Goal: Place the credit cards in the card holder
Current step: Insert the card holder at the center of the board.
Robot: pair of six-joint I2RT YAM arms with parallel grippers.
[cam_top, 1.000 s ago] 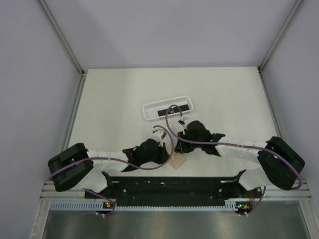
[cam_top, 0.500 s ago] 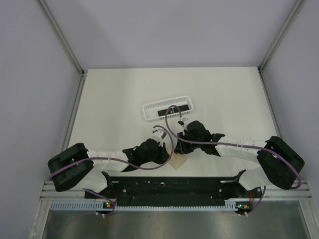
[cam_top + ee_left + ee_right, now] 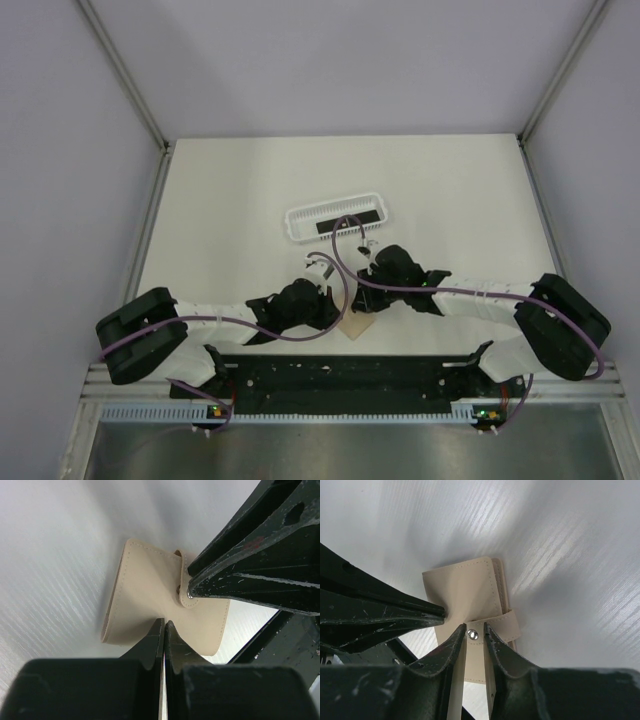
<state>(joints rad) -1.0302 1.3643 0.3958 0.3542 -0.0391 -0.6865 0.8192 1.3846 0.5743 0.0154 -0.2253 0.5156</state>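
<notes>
The tan card holder (image 3: 357, 327) lies flat near the table's front edge, between both grippers. My left gripper (image 3: 164, 623) is shut, its tips pressing down on the holder's face (image 3: 145, 590). My right gripper (image 3: 474, 627) is part open over the holder's strap tab, one finger at each edge and the metal snap (image 3: 473, 635) between them. The left fingers (image 3: 420, 612) reach in from the left in the right wrist view. A black credit card (image 3: 345, 222) lies in the white basket (image 3: 291, 222) farther back.
The white perforated basket sits behind the grippers at mid table. The black rail (image 3: 345, 375) carrying the arm bases runs just in front of the card holder. Purple cables (image 3: 340, 262) loop over both wrists. Grey walls close in the table's sides and back.
The right wrist has shifted very slightly toward the near edge. The left arm and the card holder have stayed put.
</notes>
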